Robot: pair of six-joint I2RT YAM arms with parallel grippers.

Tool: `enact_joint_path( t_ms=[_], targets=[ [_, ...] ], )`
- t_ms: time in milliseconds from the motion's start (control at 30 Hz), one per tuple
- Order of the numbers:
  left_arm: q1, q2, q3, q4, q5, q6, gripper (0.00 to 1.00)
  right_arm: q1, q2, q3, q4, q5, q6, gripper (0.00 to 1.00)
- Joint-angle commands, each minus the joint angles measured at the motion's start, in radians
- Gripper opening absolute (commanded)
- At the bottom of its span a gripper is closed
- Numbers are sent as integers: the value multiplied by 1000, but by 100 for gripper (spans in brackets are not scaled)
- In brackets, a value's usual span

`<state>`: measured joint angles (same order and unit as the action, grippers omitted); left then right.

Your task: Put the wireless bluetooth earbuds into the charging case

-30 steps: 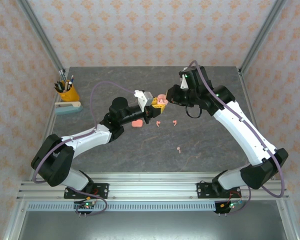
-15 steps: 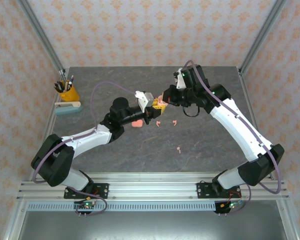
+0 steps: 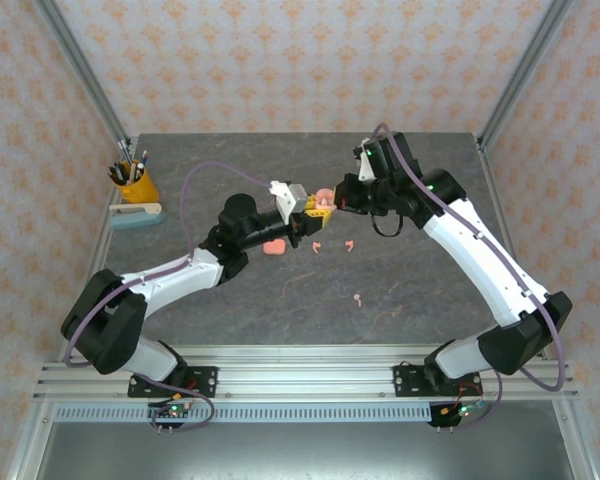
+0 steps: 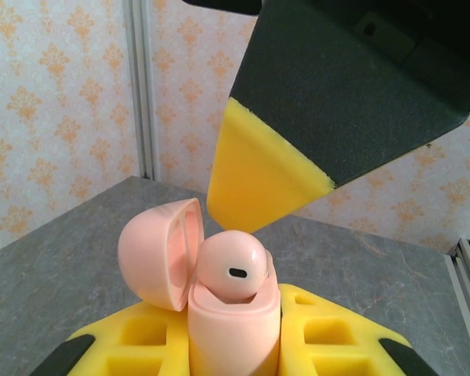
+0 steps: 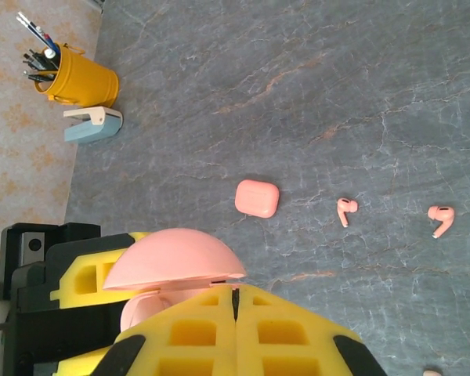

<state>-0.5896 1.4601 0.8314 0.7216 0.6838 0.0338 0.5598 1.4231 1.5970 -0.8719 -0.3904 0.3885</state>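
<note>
The step in hand is judged to be seating one earbud [image 4: 232, 268] in the charging case [image 4: 233, 329].

The left tool [image 3: 308, 209] is clamped on the case body and holds it in the air above the middle of the surface [image 3: 430, 290], toward the far side. The right tool [image 3: 334, 197] hovers just right of it. In the right wrist view its yellow pads [image 5: 188, 333] meet along a seam with nothing visible between them.

The case stands upright between the left tool's pads, its long axis running out along the fingers. The lid [image 4: 160, 251] is hinged open and tipped to one side. The earbud's rounded head stands proud of its well and faces outward. The stem is hidden inside, so its axis is taken to follow the well.

The next move likely calls for a light press straight along the well axis with the closed pad tip [image 4: 254, 184], clear of the lid.

Three loose earbuds lie on the surface:
- Two [image 3: 318, 245] [image 3: 349, 243] lie just nearer than the held case, right of a second, closed case [image 3: 275, 246].
- One [image 3: 358, 297] lies nearer still.
</note>
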Motion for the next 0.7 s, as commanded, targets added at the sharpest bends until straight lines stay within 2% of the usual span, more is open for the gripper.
enact_joint_path(
  t_ms=[0,233,667],
  targets=[
    [-9,-40,30,16,12,29,0,-4,-51,42,-2,2,3,5],
    [-9,-37,37,12,10,31,0,3,-47,38,49,-150,38,3],
    [-9,-24,54,7,10,32,0,63,-25,46,70,-163,32,0]
  ],
)
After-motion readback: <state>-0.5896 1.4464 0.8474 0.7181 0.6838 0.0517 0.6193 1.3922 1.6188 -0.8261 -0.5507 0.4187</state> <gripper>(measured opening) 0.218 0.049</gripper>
